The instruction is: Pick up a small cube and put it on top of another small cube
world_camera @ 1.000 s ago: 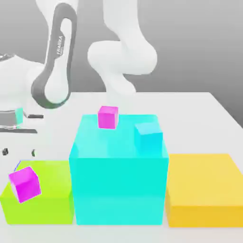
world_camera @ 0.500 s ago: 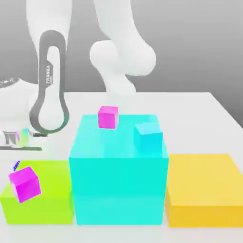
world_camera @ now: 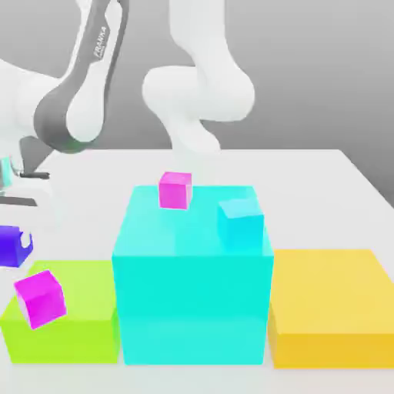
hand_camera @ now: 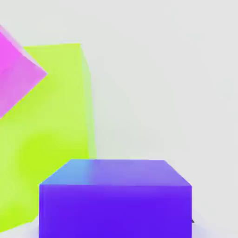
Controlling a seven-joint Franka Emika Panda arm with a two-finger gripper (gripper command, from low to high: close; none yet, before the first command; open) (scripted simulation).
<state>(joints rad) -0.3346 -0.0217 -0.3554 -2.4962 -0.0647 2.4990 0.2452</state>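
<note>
**Indigo cube raised beside the lime block**

The small cube (world_camera: 11, 246), dark indigo-blue, sits right under the arm's hand at the exterior view's left edge, clear of the table (world_camera: 323, 185). In the hand view the small cube (hand_camera: 115, 200) lies close beneath the camera. Whether the fingers pinch it, I cannot tell. Below and beside the hand stands the lime block (world_camera: 77, 308), a magenta cube (world_camera: 38, 298) tilted on it. Farther off, the big cyan block (world_camera: 192, 300) carries another magenta cube (world_camera: 175, 189) and a cyan cube (world_camera: 240, 223); the yellow block (world_camera: 331, 304) is farthest.
</note>
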